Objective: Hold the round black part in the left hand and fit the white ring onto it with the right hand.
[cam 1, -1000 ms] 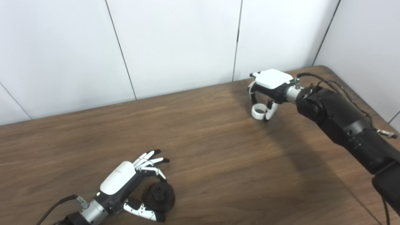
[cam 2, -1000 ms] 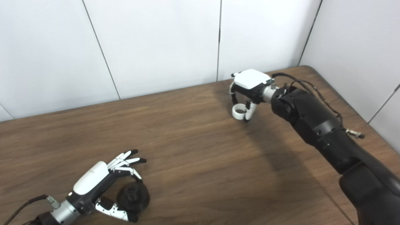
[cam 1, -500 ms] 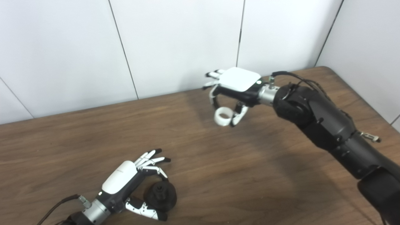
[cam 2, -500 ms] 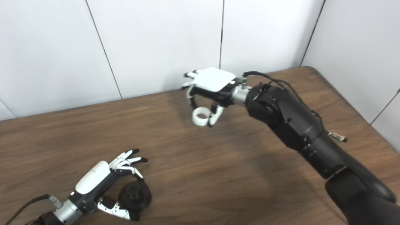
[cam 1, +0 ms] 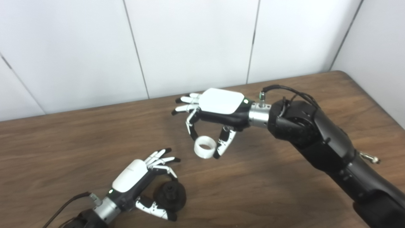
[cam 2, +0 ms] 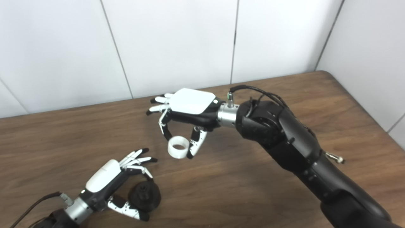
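The round black part (cam 1: pixel 171 194) sits on the wooden table (cam 1: pixel 253 190) at the lower left, with a small hub on top. My left hand (cam 1: pixel 139 180) is closed around it, one finger over its far side and the thumb along its near side. My right hand (cam 1: pixel 215 110) hangs above the middle of the table, palm down. It pinches the white ring (cam 1: pixel 205 147) between a fingertip and the thumb. The ring is up and to the right of the black part, clear of it. In the right eye view the ring (cam 2: pixel 178 146) and the part (cam 2: pixel 145 194) stand the same way.
White wall panels (cam 1: pixel 190 44) rise behind the table's far edge. The table's right corner (cam 1: pixel 341 74) meets another wall panel. My right forearm (cam 1: pixel 329 152) reaches across the right half of the table.
My right hand has carried the white ring leftward and nearer, from the far right of the table to just above and right of the black part. The camera has shifted slightly. The left hand keeps its hold.
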Tool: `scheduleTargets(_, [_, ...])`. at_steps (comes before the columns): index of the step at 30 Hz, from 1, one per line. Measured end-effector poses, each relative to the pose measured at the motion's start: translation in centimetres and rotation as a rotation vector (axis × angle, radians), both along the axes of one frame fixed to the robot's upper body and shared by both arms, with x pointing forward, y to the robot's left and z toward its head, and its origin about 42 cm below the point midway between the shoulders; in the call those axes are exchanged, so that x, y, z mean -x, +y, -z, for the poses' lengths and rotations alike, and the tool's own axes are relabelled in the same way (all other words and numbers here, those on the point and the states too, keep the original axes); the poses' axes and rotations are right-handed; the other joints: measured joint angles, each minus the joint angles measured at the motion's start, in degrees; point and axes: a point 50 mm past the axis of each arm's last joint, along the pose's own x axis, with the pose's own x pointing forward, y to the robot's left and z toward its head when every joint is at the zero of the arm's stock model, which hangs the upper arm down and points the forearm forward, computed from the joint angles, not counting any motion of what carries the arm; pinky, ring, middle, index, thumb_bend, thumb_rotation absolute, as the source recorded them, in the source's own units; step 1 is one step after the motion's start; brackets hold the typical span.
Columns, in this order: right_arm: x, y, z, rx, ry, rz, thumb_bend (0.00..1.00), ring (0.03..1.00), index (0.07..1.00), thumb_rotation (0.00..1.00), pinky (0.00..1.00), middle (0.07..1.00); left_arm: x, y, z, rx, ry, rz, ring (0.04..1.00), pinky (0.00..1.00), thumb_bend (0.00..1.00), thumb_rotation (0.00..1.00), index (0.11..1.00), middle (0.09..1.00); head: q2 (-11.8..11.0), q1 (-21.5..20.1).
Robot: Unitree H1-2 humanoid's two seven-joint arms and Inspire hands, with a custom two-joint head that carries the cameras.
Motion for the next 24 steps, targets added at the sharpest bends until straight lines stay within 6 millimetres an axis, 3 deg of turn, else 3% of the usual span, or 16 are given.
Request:
scheduleTargets(9, [1.1,1.3,-0.4,-0.035,-0.016,-0.089,0.52,1.000,0.480,0.14,1.00,0.927,-0.1,-0.4,0.0,0.000,0.007,-0.004,1.000,1.00,0.53,0.06,0.480,0.875,1.05,4.92])
scheduleTargets(24, [3.6,4.0,-1.3,-0.066,-0.039,-0.230,0.52,1.000,0.481,0.14,1.00,0.910,-0.2,-1.3,-0.1,-0.004,-0.006,-0.012,1.000,1.00,0.53,0.06,0.480,0.868,2.46,8.97])
